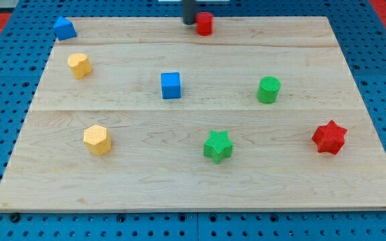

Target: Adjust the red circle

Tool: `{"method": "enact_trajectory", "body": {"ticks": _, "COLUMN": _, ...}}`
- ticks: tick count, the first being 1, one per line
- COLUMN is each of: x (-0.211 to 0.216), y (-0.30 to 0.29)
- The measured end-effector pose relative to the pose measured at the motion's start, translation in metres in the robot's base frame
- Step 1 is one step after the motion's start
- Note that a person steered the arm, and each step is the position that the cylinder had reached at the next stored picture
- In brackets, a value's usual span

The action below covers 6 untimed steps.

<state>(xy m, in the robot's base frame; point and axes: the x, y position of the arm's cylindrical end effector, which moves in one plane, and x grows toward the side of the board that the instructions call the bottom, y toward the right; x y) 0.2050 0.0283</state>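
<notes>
The red circle (pixel 205 23), a short red cylinder, stands at the board's top edge, a little right of the middle. My dark rod comes down from the view's top, and my tip (pixel 189 23) rests right beside the red circle on its left side, touching or nearly touching it.
On the wooden board (pixel 313 194): a blue block (pixel 63 28) at top left, a yellow block (pixel 80 65) below it, a blue cube (pixel 171 85) in the middle, a green cylinder (pixel 269 90), a yellow hexagon (pixel 98 140), a green star (pixel 218 146), a red star (pixel 330 137).
</notes>
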Motion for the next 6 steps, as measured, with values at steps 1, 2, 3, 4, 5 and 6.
{"method": "enact_trajectory", "body": {"ticks": 1, "x": 0.032, "y": 0.061}}
{"method": "enact_trajectory", "body": {"ticks": 2, "x": 0.04, "y": 0.055}}
{"method": "enact_trajectory", "body": {"ticks": 3, "x": 0.069, "y": 0.051}}
{"method": "enact_trajectory", "body": {"ticks": 4, "x": 0.08, "y": 0.099}}
{"method": "enact_trajectory", "body": {"ticks": 5, "x": 0.059, "y": 0.124}}
{"method": "enact_trajectory", "body": {"ticks": 6, "x": 0.06, "y": 0.14}}
